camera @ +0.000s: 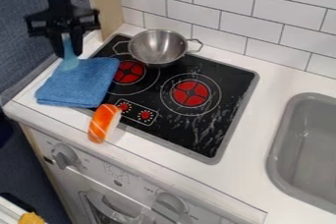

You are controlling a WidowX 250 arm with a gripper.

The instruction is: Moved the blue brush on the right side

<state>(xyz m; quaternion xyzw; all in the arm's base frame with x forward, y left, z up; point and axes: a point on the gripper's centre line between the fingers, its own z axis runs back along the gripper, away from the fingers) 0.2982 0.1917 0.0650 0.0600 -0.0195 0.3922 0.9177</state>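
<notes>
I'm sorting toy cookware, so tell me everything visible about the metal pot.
The pot is round, open-topped and silvery, apparently metal, its shiny sides curving to a narrower base. A thin angular handle juts from each side. It stands upright on the black cooktop, near the back edge by the tiled wall, with nothing else seen touching it.

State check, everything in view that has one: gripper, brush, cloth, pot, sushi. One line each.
Gripper: closed on brush
Brush: held, roughly upright, lower end at cloth; contact unclear
Cloth: folded, lying flat, overlapping stove edge
Pot: upright, uncovered, on stove
Sushi: lying at stove's front edge
</notes>
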